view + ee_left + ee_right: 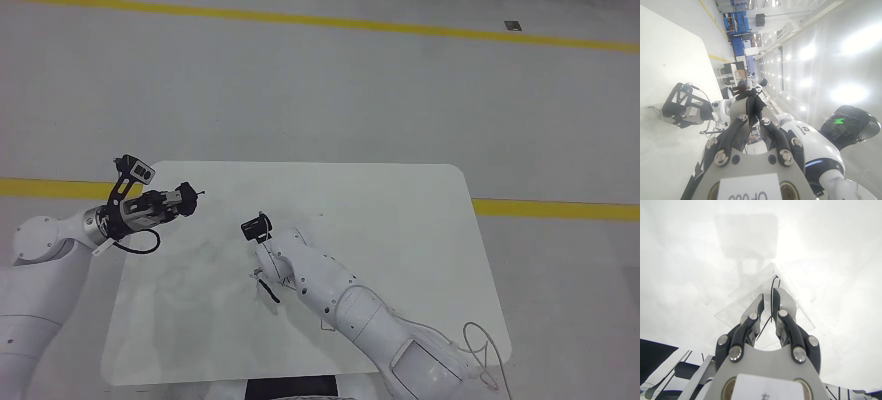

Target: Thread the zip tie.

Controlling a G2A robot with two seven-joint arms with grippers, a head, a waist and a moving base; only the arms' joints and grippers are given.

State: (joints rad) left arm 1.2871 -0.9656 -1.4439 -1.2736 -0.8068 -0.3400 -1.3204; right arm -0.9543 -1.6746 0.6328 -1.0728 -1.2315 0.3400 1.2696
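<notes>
Straddling the black zip tie [771,298] on a clear plate [734,313], the right gripper [768,292] holds its fingers part-spread, gripping nothing yet; pinching it looks next, while the left gripper [753,94] hangs aloft, fingertips pressed together.

Your white, round-cornered worktop [400,220] carries a clear plastic plate [730,313] near its middle, a thin black zip tie [771,294] across it.

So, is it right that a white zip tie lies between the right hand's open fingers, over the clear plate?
Not quite: the right wrist view shows the zip tie is black, not white. It lies between the right hand's open fingers, over the clear plate.
</notes>
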